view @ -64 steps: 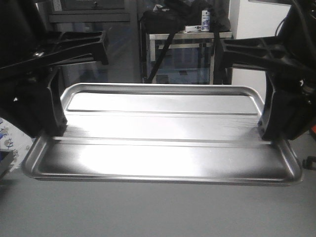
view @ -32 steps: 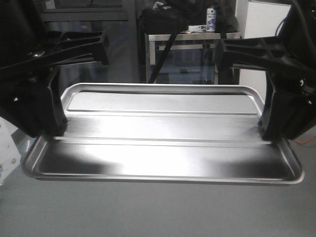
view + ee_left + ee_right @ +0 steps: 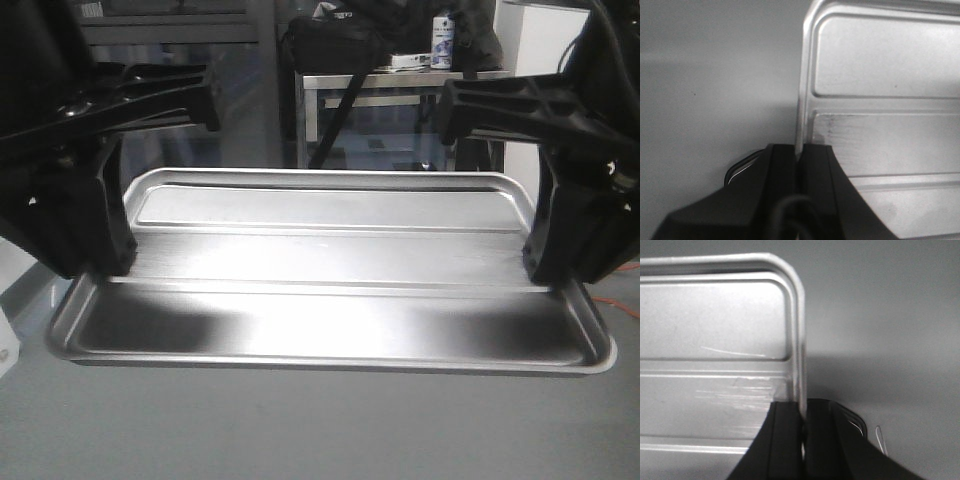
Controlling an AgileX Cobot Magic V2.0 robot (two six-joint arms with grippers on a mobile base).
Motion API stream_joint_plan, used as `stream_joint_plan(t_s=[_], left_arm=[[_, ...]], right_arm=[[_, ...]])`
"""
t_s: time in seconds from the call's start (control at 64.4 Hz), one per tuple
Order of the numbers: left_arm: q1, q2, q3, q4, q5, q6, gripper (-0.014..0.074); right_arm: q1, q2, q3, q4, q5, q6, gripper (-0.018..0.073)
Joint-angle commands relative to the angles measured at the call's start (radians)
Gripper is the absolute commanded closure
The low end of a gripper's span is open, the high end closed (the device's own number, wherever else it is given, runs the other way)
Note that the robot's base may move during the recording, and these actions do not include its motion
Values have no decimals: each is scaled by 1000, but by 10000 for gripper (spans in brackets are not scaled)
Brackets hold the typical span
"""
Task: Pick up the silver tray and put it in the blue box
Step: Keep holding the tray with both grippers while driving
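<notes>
the silver tray [image 3: 330,290] lies flat in the middle of the front view, and its two long ridges run from 9 to 3 o'clock. the left pincer [image 3: 799,155] is clamped on the tray's rim at 9 o'clock. the right pincer [image 3: 802,415] is clamped on the rim at 3 o'clock.

On my left wrist feed, the left gripper [image 3: 799,150] sits at 6 o'clock, pinching the side rim of the silver tray [image 3: 885,60], one finger inside and one outside. The tray fills 12 to 4 o'clock, and a plain grey surface [image 3: 710,75] spreads toward 9.
</notes>
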Motion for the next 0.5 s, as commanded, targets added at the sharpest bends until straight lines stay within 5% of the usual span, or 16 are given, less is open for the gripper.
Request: stream_joint_plan(t_s=[0.0, 0.481], left_arm=[[4, -31, -22, 25, -3, -10, 700], [4, -31, -22, 27, -3, -10, 700]], right_arm=[[-2, -32, -24, -40, -12, -1, 501], [-2, -32, -24, -40, -12, -1, 501]])
